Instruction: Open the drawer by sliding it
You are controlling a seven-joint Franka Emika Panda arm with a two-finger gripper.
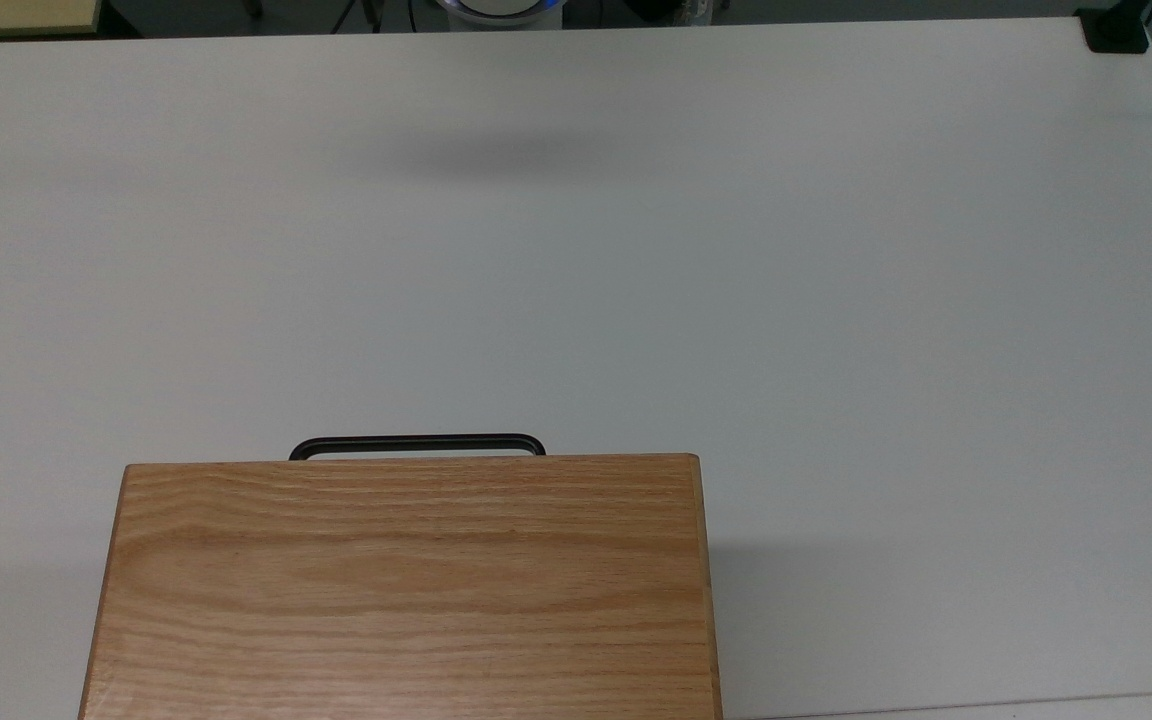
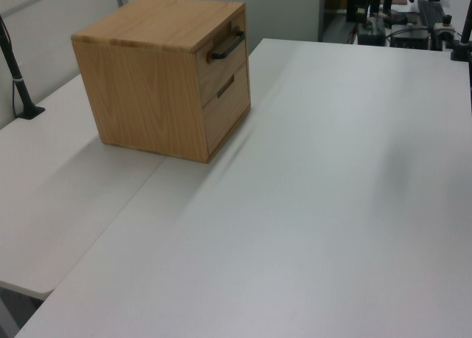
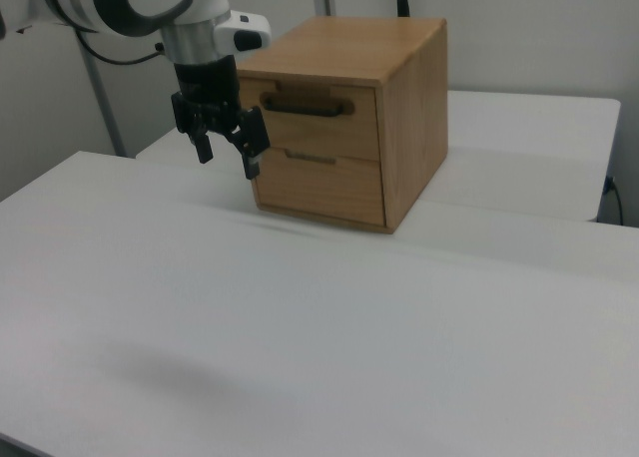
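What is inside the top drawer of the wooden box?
You cannot see inside. The top drawer is shut flush in the wooden cabinet, so its front panel and black bar handle cover whatever it holds. The pincer hangs open in front, touching nothing.
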